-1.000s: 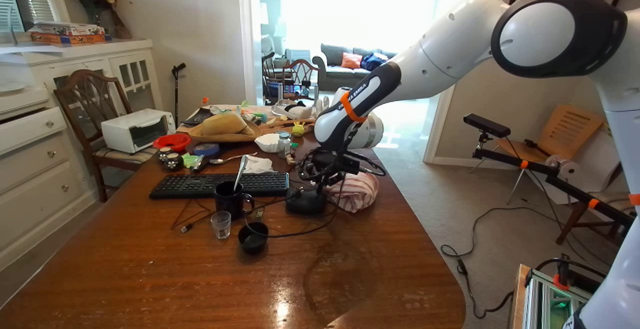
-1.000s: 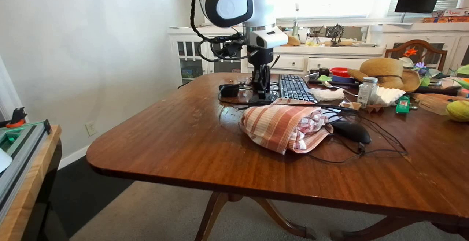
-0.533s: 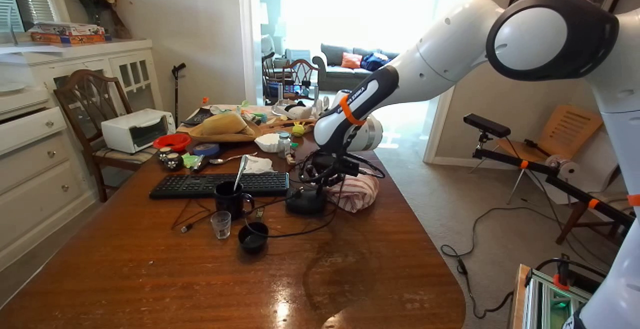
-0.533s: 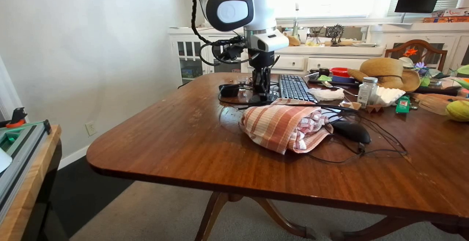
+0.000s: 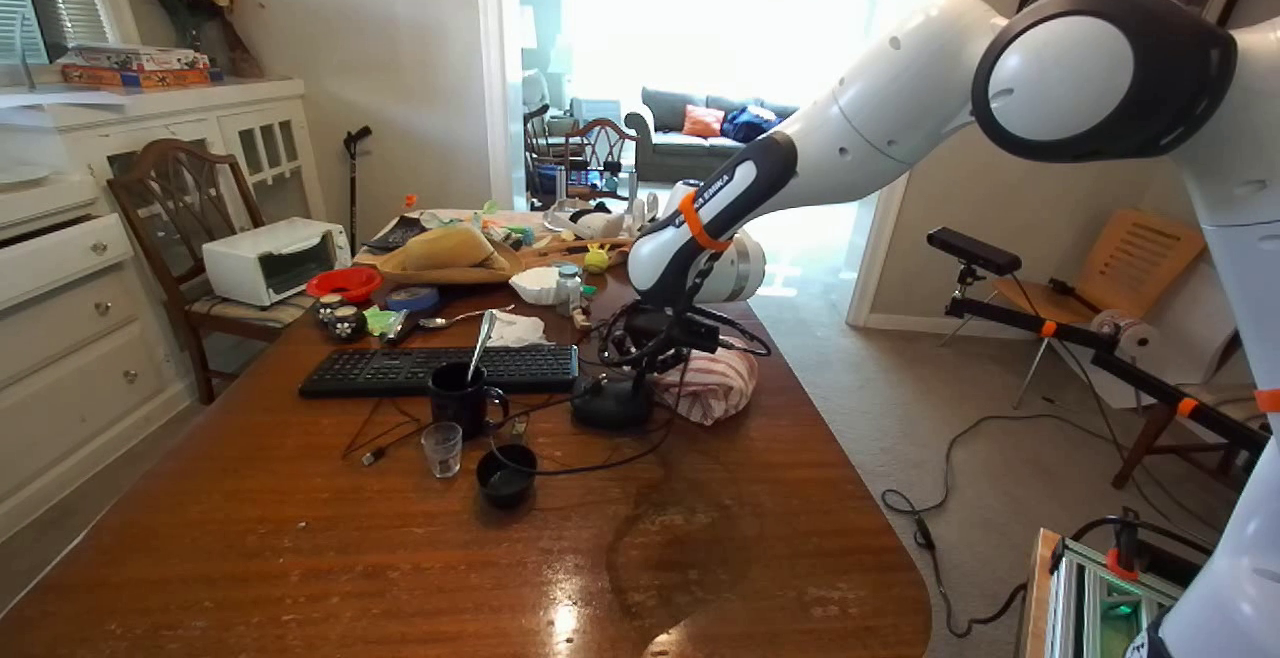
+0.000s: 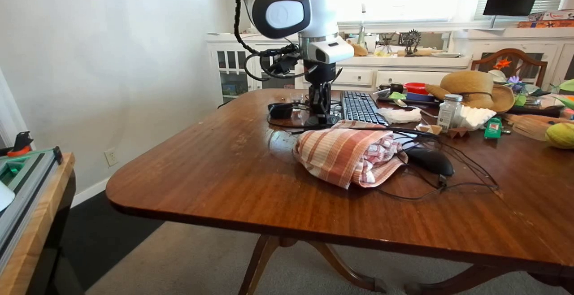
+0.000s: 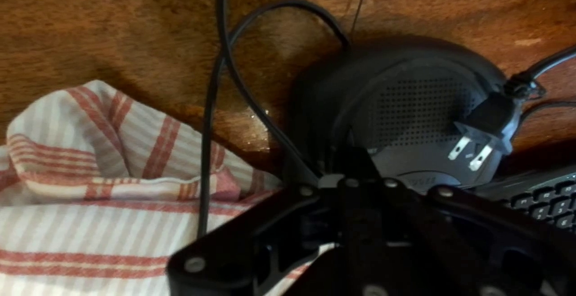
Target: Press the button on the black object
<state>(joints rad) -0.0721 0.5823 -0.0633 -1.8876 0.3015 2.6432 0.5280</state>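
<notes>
- Brown wood, glossy where light catches it and worn pale in patches, makes the table (image 5: 430,568), its corners rounded.
- On it sits the black object (image 5: 612,404), a low rounded device with a perforated grille (image 7: 414,111), between the striped cloth (image 7: 90,237) and the black keyboard (image 7: 549,202); a two-pronged plug (image 7: 488,120) lies over its top.
- Over the device's edge the gripper (image 7: 353,168) points down, its jaws standing narrow, together; whether it touches the casing cannot be told.
- Nearby stand a black mug (image 5: 455,408) with a metal utensil (image 5: 482,340) leaning out, a clear glass (image 5: 442,450) and a small black bowl (image 5: 506,483).
- Farther along, a straw hat (image 5: 450,250) and a red dish (image 5: 345,285) rest on the wood.
- White cabinets (image 5: 60,308) stand to one side, a white toaster oven (image 5: 240,266) on a wooden chair (image 5: 180,153) before them.
- Beyond the doorway (image 5: 490,68), a grey sofa (image 5: 680,148) stands before a bright window (image 5: 715,28); grey-beige carpet (image 6: 193,259) lies under the table.
</notes>
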